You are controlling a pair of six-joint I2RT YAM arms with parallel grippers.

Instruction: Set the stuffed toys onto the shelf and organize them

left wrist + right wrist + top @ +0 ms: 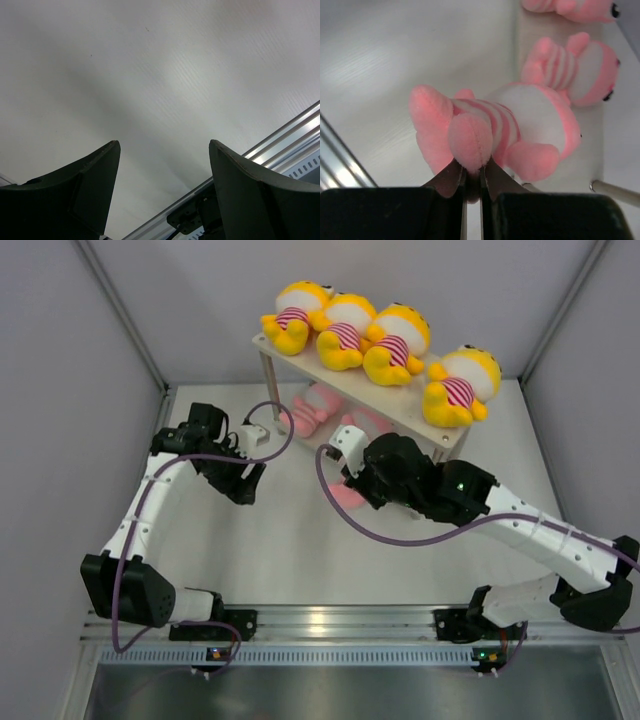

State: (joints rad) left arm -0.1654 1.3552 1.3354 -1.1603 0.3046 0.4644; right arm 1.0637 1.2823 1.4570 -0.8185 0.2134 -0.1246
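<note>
Right claw (pixel 472 172) pinches foot of pink striped plush toy (pixel 520 125) at lower tier of white two-tier shelf (pixel 385 402), presumably because yellow plush toys (pixel 400 335) fill top tier. Left claw (pixel 165 150) spread, empty, above tabletop (pixel 150 75).

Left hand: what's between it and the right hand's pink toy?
Top view: bare table, then the right arm's purple cable beside the pink toy.
</note>
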